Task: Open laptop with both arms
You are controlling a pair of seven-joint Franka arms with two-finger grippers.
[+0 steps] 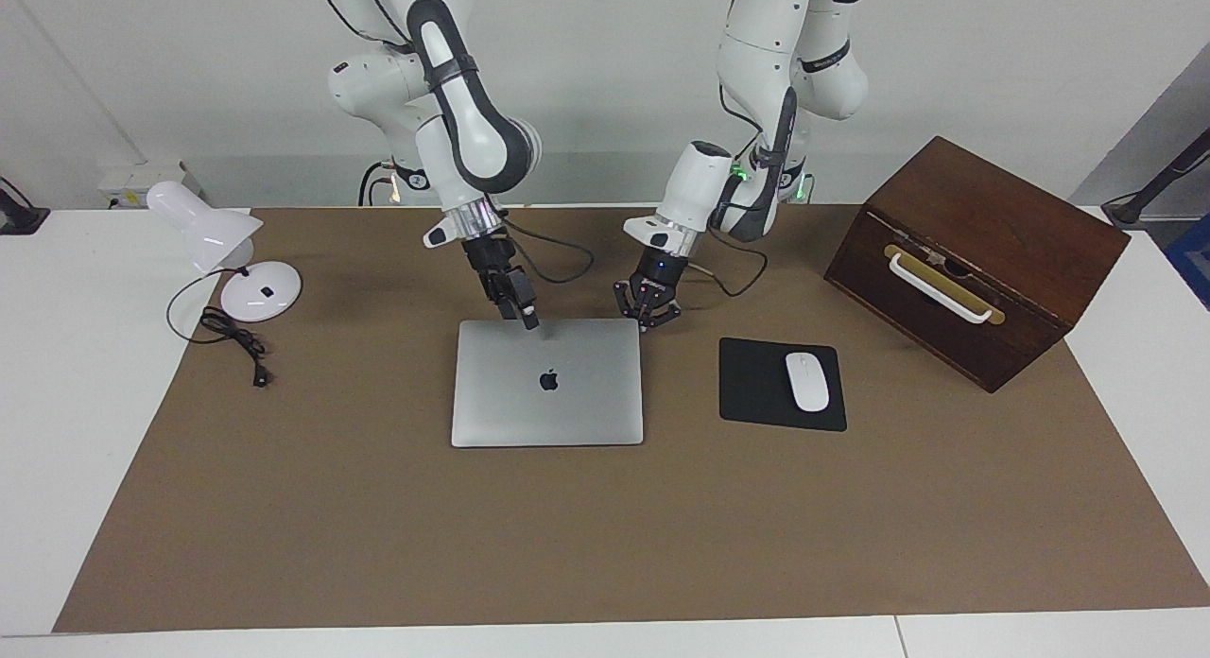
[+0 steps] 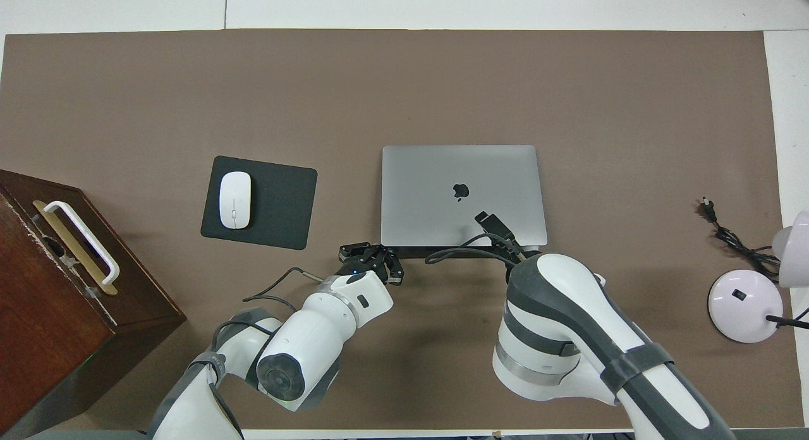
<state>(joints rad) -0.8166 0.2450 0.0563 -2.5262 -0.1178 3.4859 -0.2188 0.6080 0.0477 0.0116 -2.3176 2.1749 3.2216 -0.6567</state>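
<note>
left pincer [image 1: 647, 325] closed, at laptop [image 1: 547, 382] corner

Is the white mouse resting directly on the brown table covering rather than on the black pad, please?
No, the white mouse lies on the black mouse pad, beside the closed laptop toward the left arm's end.

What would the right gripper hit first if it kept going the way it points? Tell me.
The right gripper slants down over the robots' edge of the closed laptop. Going straight on, it would most likely meet the silver lid first, short of the logo; its height above the lid is unclear.
</note>
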